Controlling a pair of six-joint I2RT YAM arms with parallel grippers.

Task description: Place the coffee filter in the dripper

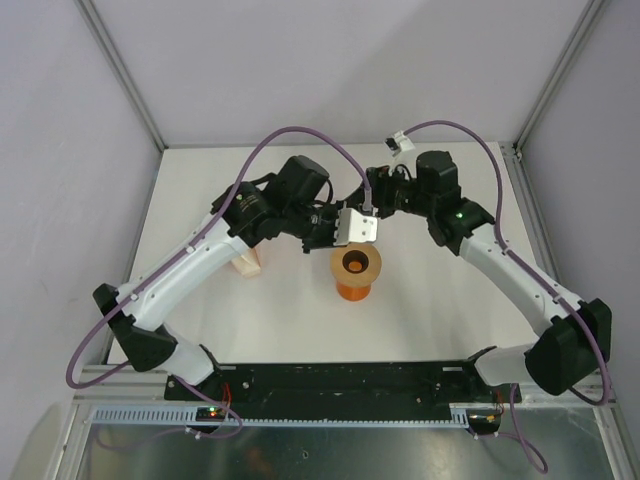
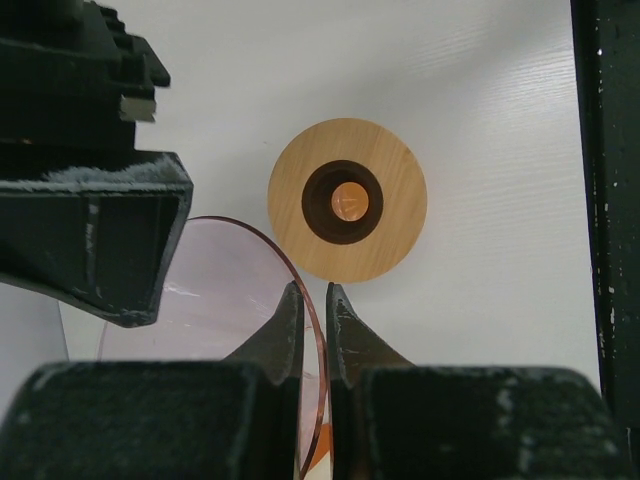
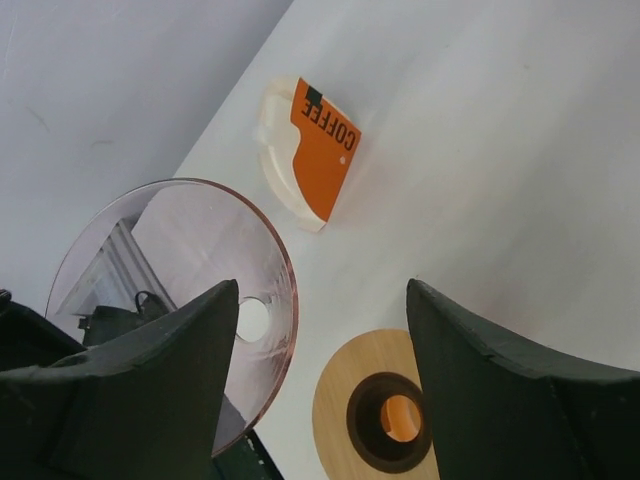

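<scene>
The dripper (image 1: 358, 228), a translucent pinkish cone, hangs tilted above the table with its mouth toward my right gripper. My left gripper (image 2: 313, 290) is shut on the rim of the dripper (image 2: 220, 290). In the right wrist view the dripper (image 3: 170, 250) looks empty, and its bottom hole shows. My right gripper (image 3: 325, 330) is open beside it, with one finger (image 3: 150, 380) in front of the dripper's mouth and the rim's edge in the gap. No single coffee filter is in view. In the top view my left gripper (image 1: 325, 228) and right gripper (image 1: 372, 205) meet at the dripper.
A round wooden ring (image 2: 390, 200) on an orange cup (image 1: 355, 290) stands just below the dripper, the ring (image 3: 340, 400) also in the right wrist view. A cream stack of filters with an orange COFFEE label (image 3: 320, 150) lies to the left (image 1: 247, 262).
</scene>
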